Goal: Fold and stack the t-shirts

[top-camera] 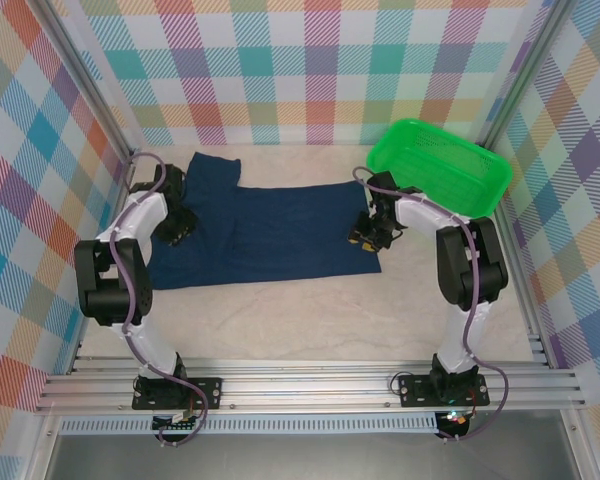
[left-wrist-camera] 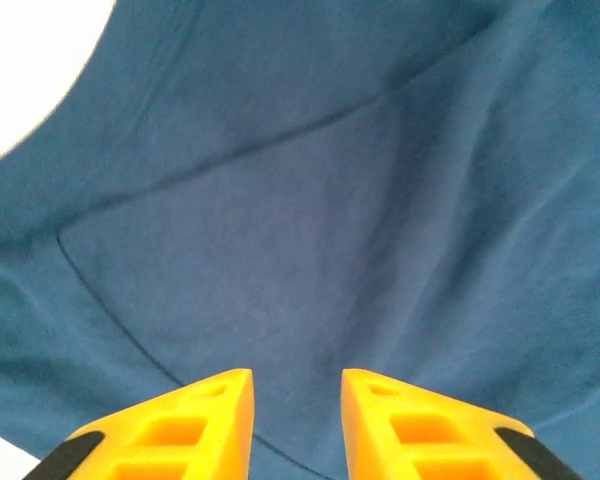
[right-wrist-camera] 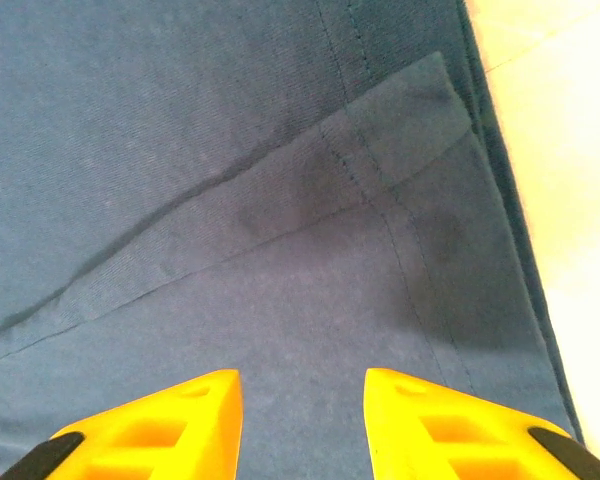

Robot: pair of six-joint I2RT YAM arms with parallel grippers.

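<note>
Dark navy blue short-sleeved cotton t-shirt (top-camera: 270,235) lies folded in half lengthwise on the pale beige surface (top-camera: 330,320). It fills the middle of the top view from 9 o'clock to 3 o'clock, and one sleeve reaches toward 11 o'clock.

The left hand (top-camera: 175,225) is over the shirt's 9 o'clock end, below that sleeve. In the left wrist view its yellow fingers (left-wrist-camera: 210,420) are parted, with nothing between them and creased cloth beneath.

The right hand (top-camera: 365,238) is over the shirt's 3 o'clock edge. Its yellow fingers (right-wrist-camera: 180,420) are likewise spread apart and hold nothing. A turned-over hem corner lies just ahead of them, toward 12 o'clock.

Whether either hand touches the cloth cannot be told.

A bright green plastic mesh basket (top-camera: 440,165) sits at 1 o'clock, near the right arm.
</note>
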